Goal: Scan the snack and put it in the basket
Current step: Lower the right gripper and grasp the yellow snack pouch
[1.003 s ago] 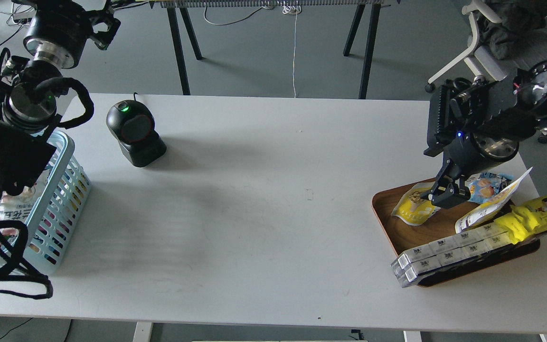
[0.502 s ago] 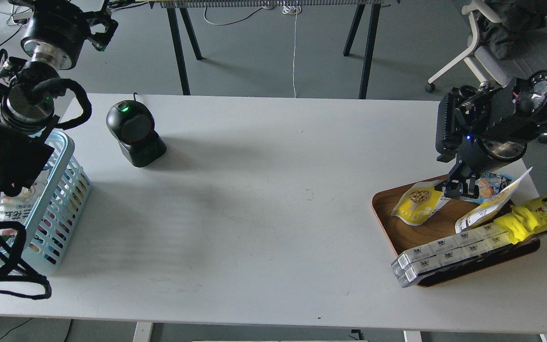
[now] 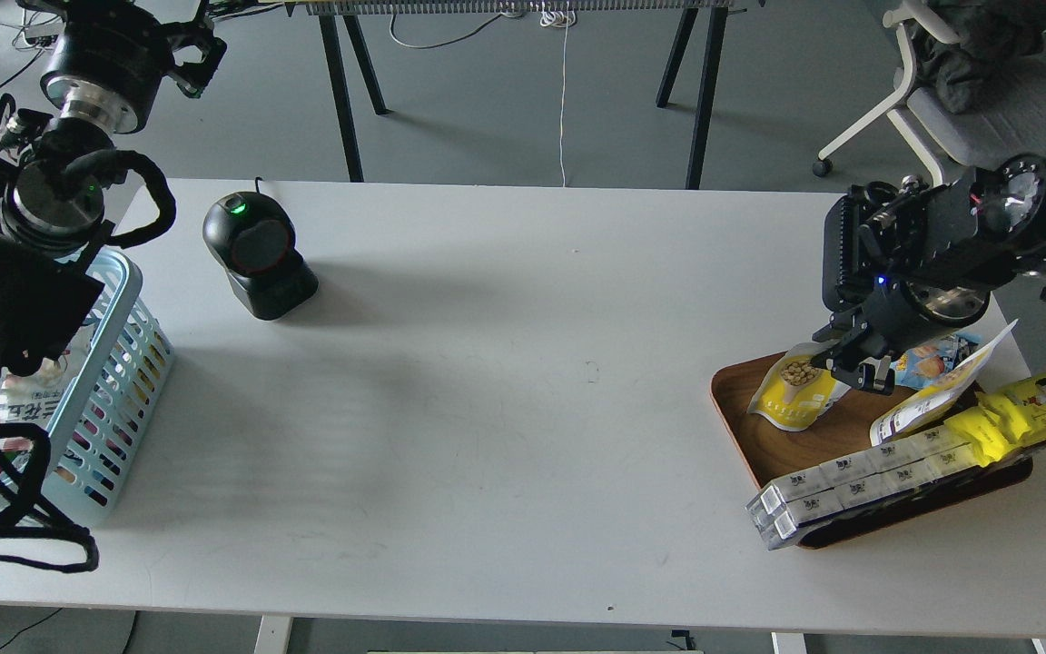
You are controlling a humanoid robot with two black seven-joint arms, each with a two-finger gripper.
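The snack (image 3: pixel 795 392) stands tilted at the far-left end of the brown wooden tray (image 3: pixel 741 427), its top edge up at the right gripper (image 3: pixel 854 368). The dark fingers appear pressed on the pouch's upper right corner, though they are small and end-on here, so I cannot tell for sure whether they are pinching it or merely touching. I judge the step in hand to be the pickup, with scanning and dropping not yet done.

If the grip is good, the next move calls for lifting the pouch clear of the tray's lip and carrying it across the bench (image 3: pixel 523 409) to the black scanner (image 3: pixel 258 254), whose green light is on, with the printed back turned to its window.

The tray also holds a small blue snack packet (image 3: pixel 932 359), a white-backed pouch (image 3: pixel 941 391), a long yellow pack with a cartoon face (image 3: pixel 1027 413) and a row of small white cartons (image 3: pixel 850 490) overhanging its edge. The light blue basket (image 3: pixel 114 391) sits far left and already holds some packets, partly hidden by the left arm; the left gripper (image 3: pixel 196 54) is raised beyond the bench, too dark to read.
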